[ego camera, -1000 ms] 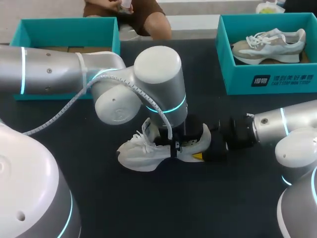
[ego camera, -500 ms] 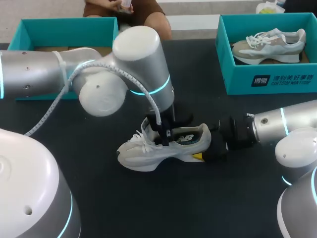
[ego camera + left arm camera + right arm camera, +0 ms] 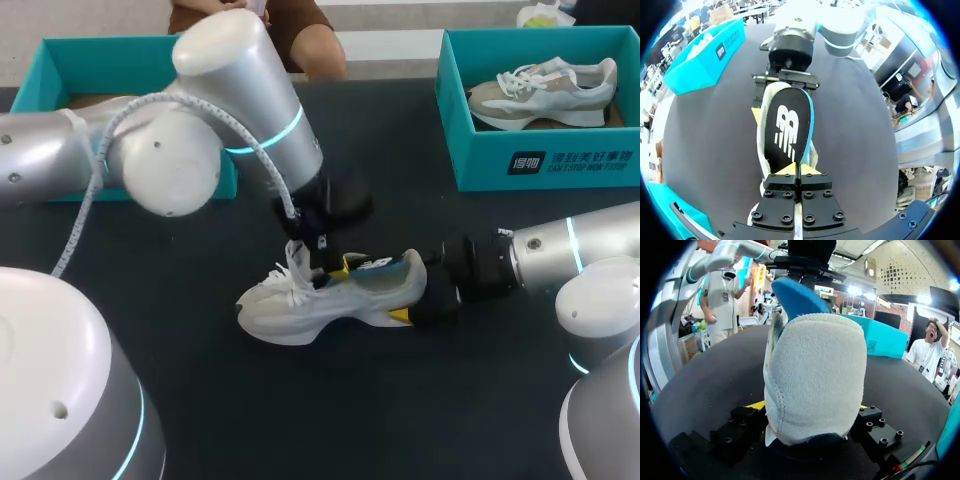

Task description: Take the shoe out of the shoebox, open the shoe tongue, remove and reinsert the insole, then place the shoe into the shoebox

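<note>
The shoe (image 3: 300, 310) stands sole-down on the table (image 3: 330, 420), near the middle, outside both boxes. Its toe points toward the left arm's side and its heel toward the right arm. The right gripper (image 3: 408, 305) is level with the table at the heel. In the right wrist view the heel sits between the fingers of the right gripper (image 3: 810, 407), with one yellow tip against each side, so the claw is clamped on the shoe (image 3: 815, 375) at a wide opening. The left gripper (image 3: 335, 262) comes down from above over the shoe's opening, just behind the laces. In the left wrist view the tips of the left gripper (image 3: 797, 169) are pressed nearly together on the middle of the insole (image 3: 787, 127). The insole is black on top with a blue edge, and its rear part runs from the tips back to the heel. In the right wrist view the blue underside of the insole (image 3: 795, 297) rises above the heel collar toward the left gripper. Whether its rear end sits inside the shoe cannot be determined. The left box (image 3: 60, 60) stands at the far left edge, partly hidden by the left arm. The right box (image 3: 520, 165) stands at the far right and holds a second shoe (image 3: 545, 92).
</note>
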Action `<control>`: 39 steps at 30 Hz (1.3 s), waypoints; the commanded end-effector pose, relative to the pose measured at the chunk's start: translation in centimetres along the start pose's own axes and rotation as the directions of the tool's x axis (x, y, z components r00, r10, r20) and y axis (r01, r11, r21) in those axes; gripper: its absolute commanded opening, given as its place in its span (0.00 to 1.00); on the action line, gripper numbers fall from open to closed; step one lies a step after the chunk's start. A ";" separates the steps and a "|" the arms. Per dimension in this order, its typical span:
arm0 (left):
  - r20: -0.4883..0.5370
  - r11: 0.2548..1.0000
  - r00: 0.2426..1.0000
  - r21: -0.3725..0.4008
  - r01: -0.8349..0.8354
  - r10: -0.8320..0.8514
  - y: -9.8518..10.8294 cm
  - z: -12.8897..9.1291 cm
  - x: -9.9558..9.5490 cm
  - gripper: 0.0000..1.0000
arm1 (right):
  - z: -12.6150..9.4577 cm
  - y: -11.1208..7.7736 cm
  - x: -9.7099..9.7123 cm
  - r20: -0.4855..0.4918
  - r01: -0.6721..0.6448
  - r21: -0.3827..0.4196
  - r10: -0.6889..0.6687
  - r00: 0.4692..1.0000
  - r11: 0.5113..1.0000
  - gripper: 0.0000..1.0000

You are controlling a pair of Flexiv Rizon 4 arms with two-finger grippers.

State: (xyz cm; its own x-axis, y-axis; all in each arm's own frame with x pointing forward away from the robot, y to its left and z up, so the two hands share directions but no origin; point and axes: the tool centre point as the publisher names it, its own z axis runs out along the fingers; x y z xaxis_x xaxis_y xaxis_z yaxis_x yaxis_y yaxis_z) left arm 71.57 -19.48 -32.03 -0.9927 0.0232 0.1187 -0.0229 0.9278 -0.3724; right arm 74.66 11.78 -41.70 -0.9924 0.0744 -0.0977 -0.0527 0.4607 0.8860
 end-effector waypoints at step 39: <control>0.245 0.970 0.961 0.170 -0.176 0.131 -5.3 0.5 1.4 0.81 | 0.2 -0.3 -0.3 0.002 0.000 0.004 0.000 1.000 1.000 0.00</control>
State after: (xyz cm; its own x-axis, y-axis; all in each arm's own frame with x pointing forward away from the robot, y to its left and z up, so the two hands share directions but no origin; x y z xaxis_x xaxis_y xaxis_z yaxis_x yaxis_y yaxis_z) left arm 70.90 -25.46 -30.11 -0.9908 0.0786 -0.1098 0.1247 0.8443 -0.5212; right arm 74.71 11.77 -41.70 -0.9924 0.0746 -0.0979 -0.0527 0.4606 0.8860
